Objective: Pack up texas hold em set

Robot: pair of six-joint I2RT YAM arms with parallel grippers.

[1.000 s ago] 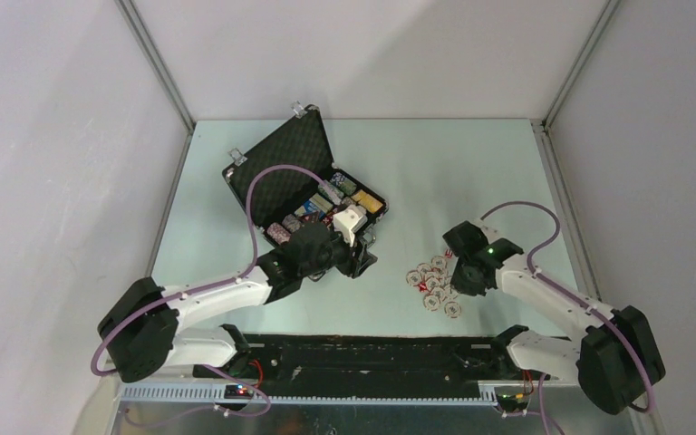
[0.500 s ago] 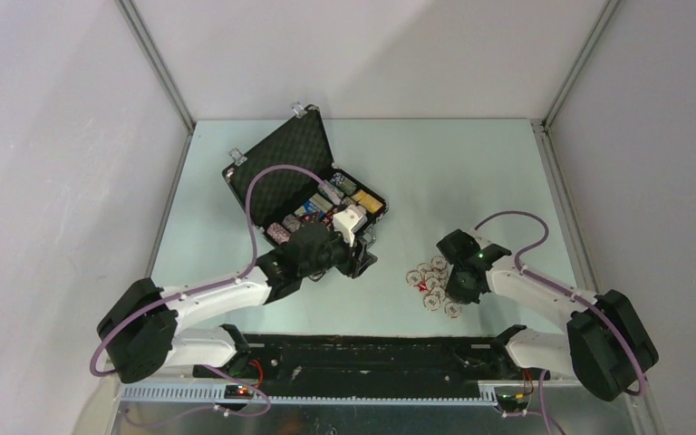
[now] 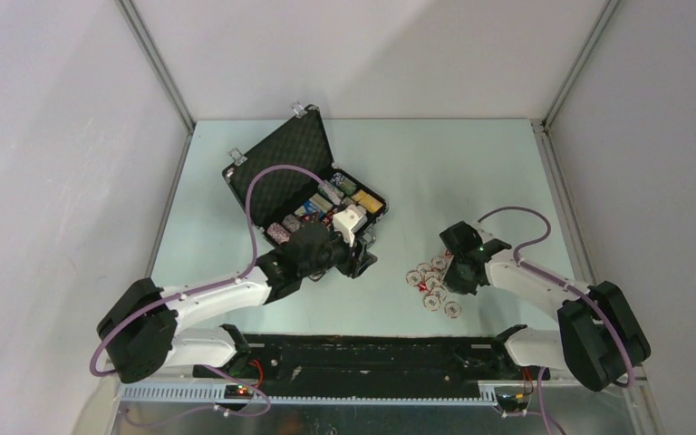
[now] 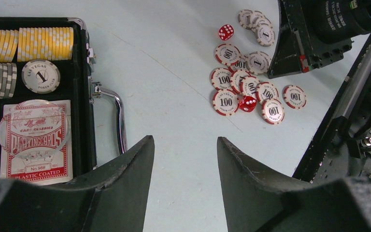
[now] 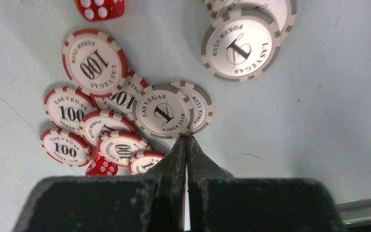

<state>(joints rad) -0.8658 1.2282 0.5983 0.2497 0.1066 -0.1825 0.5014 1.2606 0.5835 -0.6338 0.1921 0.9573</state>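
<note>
Pale green table. Open black foam-lined briefcase-style case sits at its far left, with chip stacks and a red card deck slotted inside. Left gripper has jaws apart and empty, beside the case's silver handle. Right gripper is clenched on nothing, tips at the edge of a grey-white "1" chip. Loose red-white "100" chips and small red dice lie right of the case.

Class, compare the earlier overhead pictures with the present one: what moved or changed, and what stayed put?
The right claw slid slightly left over the loose red-and-white and grey-and-white round poker chips and finished closing; its shut tips meet beside a grey-and-white chip marked 1, nothing visible between them. The left claw stayed open beside the open black foam-lined case; chips and small red dice did not move.
</note>
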